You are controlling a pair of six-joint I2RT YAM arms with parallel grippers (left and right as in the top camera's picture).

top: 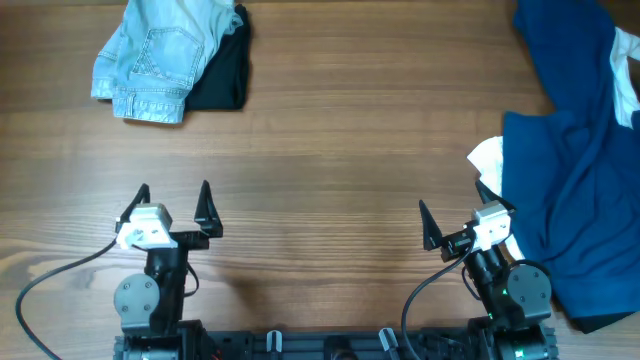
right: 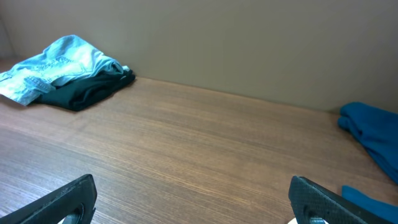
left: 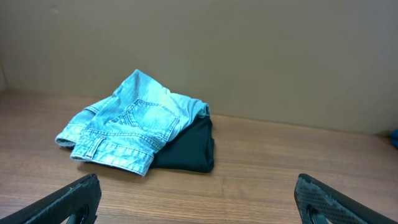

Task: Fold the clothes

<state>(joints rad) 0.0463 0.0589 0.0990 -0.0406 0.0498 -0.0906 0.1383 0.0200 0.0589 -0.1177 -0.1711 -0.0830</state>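
Grippers first: my left gripper (top: 174,190) sat wide open and empty at the near edge of the table (top: 330,140), and my right gripper (top: 455,205) was spread just as wide with nothing in it. Whether its right finger touched the white cloth (top: 490,158) beside it, I could not tell.

Just beyond that cloth, the dark navy garments (top: 575,150) sprawled over the right side of the table, loose and unfolded. I judged them soft and limp, likely to sag and drag on the wood, so I would pinch them at a hem or shoulder edge with both arms.

Far left, well apart from either arm, the denim shorts (top: 155,55) lay bunched in a small heap, half on top of a black garment (top: 222,75). From the left wrist view the shorts (left: 124,127) showed a back pocket and waistband facing me. Denim looked thicker and stiffer to me; it should hold a crease, and the waistband corners seemed the firmest place to grip
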